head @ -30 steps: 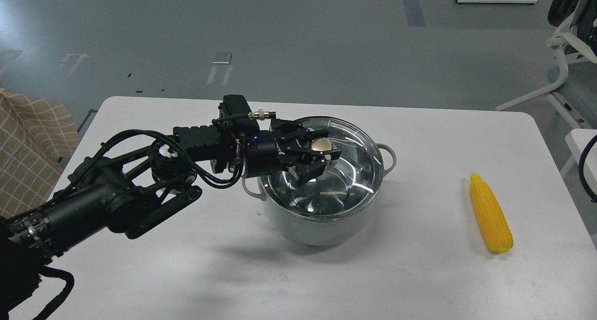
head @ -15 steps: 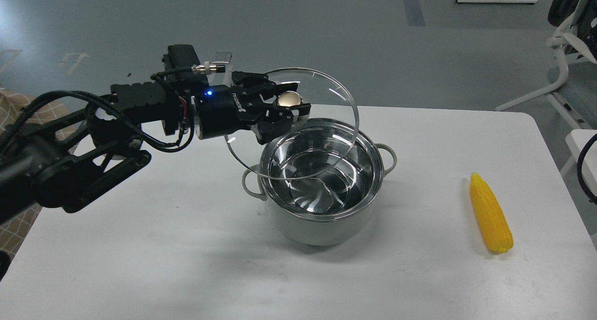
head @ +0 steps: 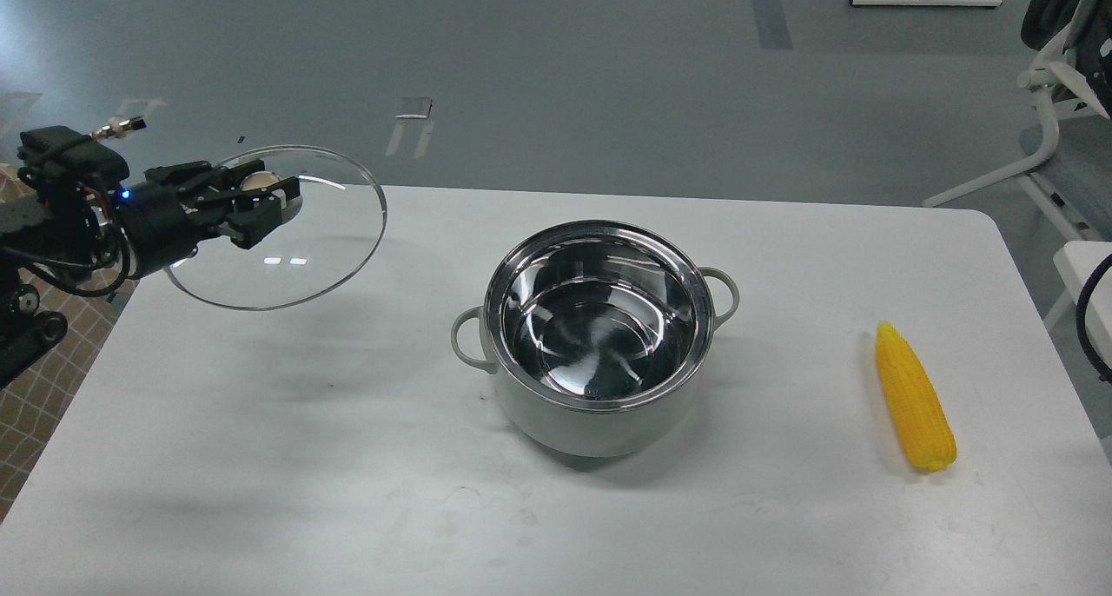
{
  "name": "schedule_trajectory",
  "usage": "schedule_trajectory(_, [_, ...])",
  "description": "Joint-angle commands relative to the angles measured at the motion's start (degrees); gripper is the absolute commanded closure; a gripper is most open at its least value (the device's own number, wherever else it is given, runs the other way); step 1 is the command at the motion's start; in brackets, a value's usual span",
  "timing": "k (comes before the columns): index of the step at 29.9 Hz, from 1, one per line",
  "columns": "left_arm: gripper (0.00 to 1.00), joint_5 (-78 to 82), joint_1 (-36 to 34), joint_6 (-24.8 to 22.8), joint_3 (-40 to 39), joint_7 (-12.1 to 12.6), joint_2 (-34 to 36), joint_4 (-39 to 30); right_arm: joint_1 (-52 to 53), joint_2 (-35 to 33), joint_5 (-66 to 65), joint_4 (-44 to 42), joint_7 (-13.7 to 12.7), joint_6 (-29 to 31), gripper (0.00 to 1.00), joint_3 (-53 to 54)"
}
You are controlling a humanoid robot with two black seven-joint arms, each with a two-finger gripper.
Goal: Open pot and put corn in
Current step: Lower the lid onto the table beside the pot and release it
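Observation:
The pale grey-green pot (head: 599, 422) stands open in the middle of the white table (head: 347, 457), its shiny steel inside empty. The yellow corn (head: 914, 398) lies on the table at the right, well apart from the pot. My left gripper (head: 261, 198) is shut on the gold knob of the round glass lid (head: 287, 257) and holds the lid tilted in the air over the table's far left corner. My right gripper is out of view; only a bit of black cable (head: 1090, 318) shows at the right edge.
A white chair frame (head: 1042, 127) stands on the floor beyond the table's right side. A checked brown cloth (head: 35, 387) shows at the left edge beside the table.
My left gripper has lifted the glass lid off the pot and carried it far to the left. The pot now stands open. The corn has not moved.

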Motion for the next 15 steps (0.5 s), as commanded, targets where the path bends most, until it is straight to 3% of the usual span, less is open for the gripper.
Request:
schedule_trajectory(1, [0.63, -1.9, 4.2, 3.7, 0.1, -0.8, -0.5, 4.8, 0.0, -0.1, 0.0, 0.0, 0.0, 0.0, 0.0, 0.0])
schedule_trajectory(15, [0.61, -5.5, 7.6, 5.5, 1.1, -1.5, -9.7, 16.1, -0.5, -0.3, 0.0, 0.3, 0.0, -0.1, 0.0, 0.0])
